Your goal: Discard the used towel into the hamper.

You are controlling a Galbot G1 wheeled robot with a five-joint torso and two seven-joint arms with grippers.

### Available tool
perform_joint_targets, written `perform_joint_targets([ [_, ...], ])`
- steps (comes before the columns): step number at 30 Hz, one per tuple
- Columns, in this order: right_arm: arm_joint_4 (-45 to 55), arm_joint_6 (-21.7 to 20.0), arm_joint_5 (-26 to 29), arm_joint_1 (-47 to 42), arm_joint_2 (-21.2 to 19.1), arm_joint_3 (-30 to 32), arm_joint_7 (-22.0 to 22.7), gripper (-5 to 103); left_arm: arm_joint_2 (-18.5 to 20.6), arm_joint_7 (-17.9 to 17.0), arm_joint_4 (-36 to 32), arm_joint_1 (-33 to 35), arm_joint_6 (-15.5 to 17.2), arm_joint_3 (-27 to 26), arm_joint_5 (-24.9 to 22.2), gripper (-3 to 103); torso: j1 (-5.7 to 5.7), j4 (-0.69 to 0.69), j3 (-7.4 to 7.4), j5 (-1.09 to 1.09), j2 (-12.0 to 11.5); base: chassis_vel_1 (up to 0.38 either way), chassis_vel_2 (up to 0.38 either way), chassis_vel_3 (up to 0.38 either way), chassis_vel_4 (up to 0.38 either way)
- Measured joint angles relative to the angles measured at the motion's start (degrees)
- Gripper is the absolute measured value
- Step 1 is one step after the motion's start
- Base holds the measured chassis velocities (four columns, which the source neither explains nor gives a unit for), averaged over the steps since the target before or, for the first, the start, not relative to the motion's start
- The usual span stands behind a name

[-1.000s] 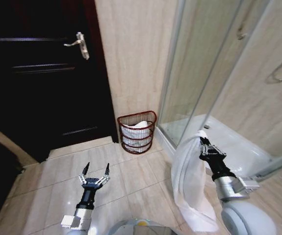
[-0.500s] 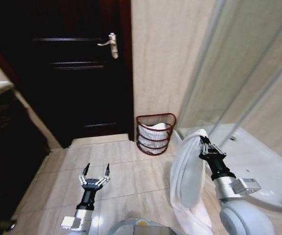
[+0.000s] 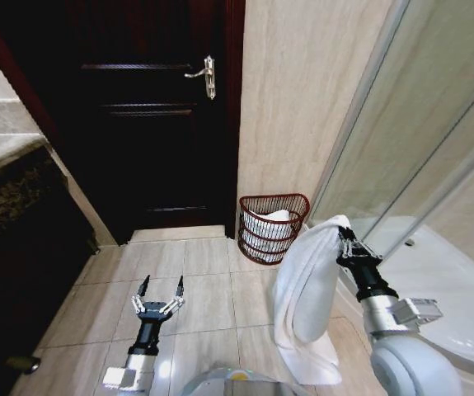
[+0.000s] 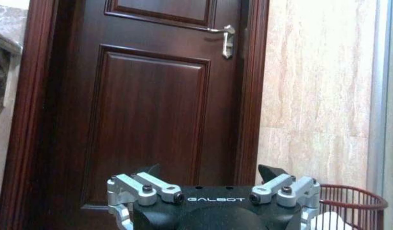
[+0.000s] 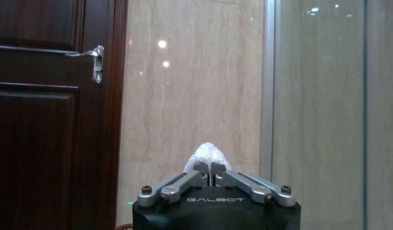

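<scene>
Pinching soft white towel (image 3: 307, 285), right pincer (image 3: 345, 240) clamped, left pincer (image 3: 160, 287) splayed empty, openwork woven hamper (image 3: 274, 228) against tiled wall.

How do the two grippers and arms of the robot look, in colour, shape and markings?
Both the left gripper and the right gripper have silver linkages with bolts, dark pointed fingertips and a black body marked GALBOT. The wrists are black, the arm segments silver-grey and rounded.

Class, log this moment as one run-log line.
right tool: shut on towel, held above floor | left tool: open, idle, low | hamper: by wall, holds white cloth | towel not yet in hamper
</scene>
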Motion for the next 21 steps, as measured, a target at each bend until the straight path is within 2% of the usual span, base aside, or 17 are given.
perform_joint_targets([
  [12,0.0,-0.5,0.0,1.1,-0.6,-1.4,1.3,2,-0.1,-1.1,-0.4,0.2,0.6,0.2,0.9,100,0.03,0.00,0.02,-0.01,0.0,-0.136,0.128,0.129,-0.122],
  [21,0.0,-1.5,2.5,3.1,-2.2,-1.2,2.4,2,-0.2,-1.4,-1.0,0.3,1.6,0.1,1.0,100,0.22,-0.01,0.51,-0.01,0.7,0.000,0.000,0.000,0.000],
])
